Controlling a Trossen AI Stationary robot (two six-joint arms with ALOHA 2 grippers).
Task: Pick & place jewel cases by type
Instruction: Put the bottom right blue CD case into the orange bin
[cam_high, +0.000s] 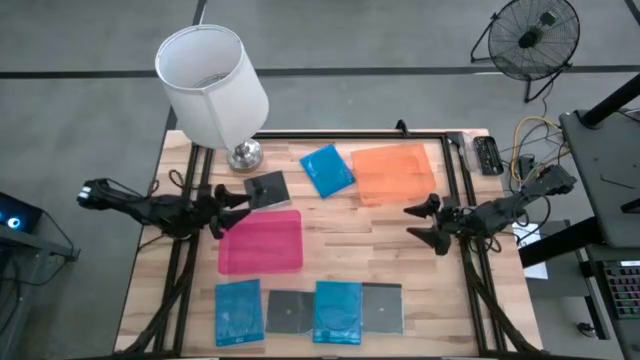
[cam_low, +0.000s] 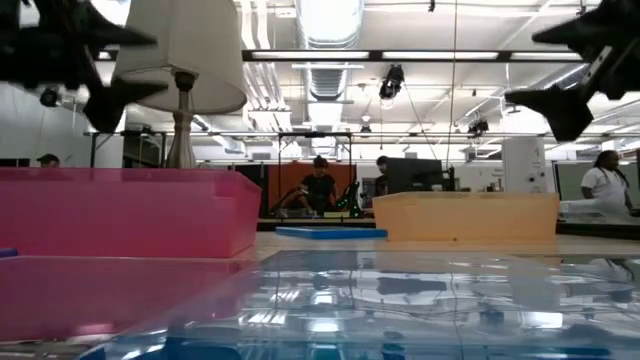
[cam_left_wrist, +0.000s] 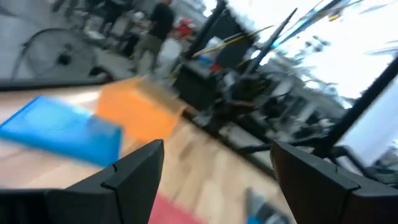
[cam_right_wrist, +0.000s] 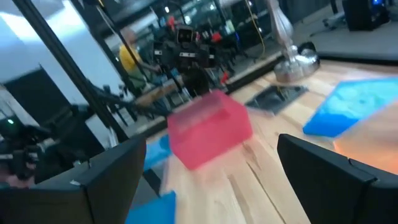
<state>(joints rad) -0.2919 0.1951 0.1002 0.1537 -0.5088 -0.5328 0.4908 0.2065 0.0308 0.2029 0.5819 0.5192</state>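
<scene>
Left gripper (cam_high: 232, 207) fingers spread, empty, above pink tray (cam_high: 262, 243) left edge. Right gripper (cam_high: 425, 222) spread, empty, beside orange tray (cam_high: 394, 172). High view alone shows four jewel cases (cam_high: 311, 310) rowed along near edge, blue case (cam_high: 327, 169) and dark case (cam_high: 266, 189) farther back.

On my worktop (cam_high: 400, 240) a pink tray (cam_high: 261, 243) sits near the middle and an orange tray (cam_high: 394, 172) lies toward the far edge. A white-shaded lamp (cam_high: 213, 85) stands at the far left corner. Beyond the worktop a fan (cam_high: 529, 38) rests on the floor.
</scene>
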